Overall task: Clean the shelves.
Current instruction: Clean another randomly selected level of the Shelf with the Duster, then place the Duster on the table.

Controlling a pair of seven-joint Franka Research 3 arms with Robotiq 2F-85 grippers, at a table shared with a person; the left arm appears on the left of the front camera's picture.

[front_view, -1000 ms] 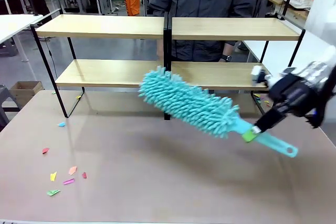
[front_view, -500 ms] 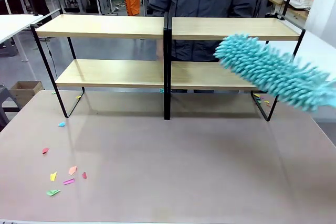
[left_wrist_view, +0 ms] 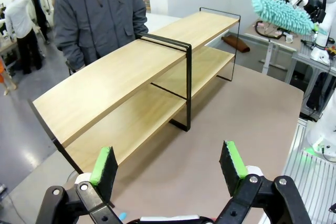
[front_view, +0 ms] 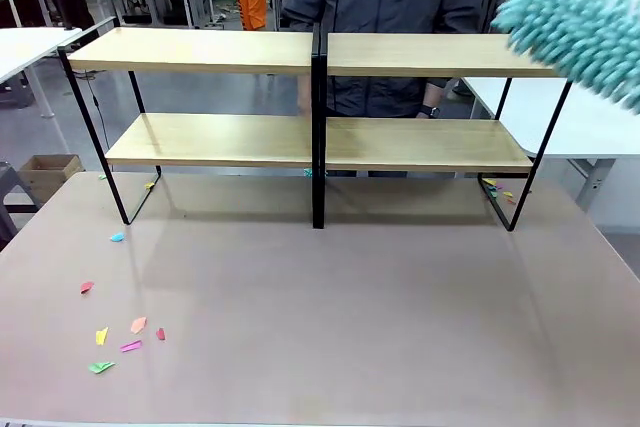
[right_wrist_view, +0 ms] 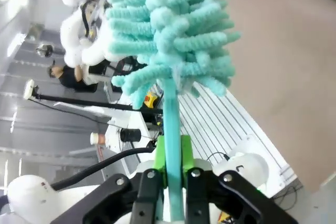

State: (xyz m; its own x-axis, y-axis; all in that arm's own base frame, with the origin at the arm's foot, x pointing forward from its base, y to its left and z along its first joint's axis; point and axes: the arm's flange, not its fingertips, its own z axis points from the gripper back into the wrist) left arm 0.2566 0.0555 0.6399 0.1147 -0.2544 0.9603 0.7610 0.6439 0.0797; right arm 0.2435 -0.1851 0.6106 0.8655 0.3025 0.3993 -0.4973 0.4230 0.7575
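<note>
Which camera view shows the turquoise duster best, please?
The right wrist view: the duster fills it, handle clamped in the right tool. The front view cuts it at the edge; the left wrist view shows it small and distant.

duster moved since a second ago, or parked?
Yes. The duster has swung up and to picture right: it was low in front of the shelves' lower boards, and now sits level with the right top board's end.

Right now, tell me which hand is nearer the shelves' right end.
Right. The right hand, shut on the teal duster, holds it up beside the shelves at their top right corner. The left hand hangs open, back over the tabletop off their left end.
</note>
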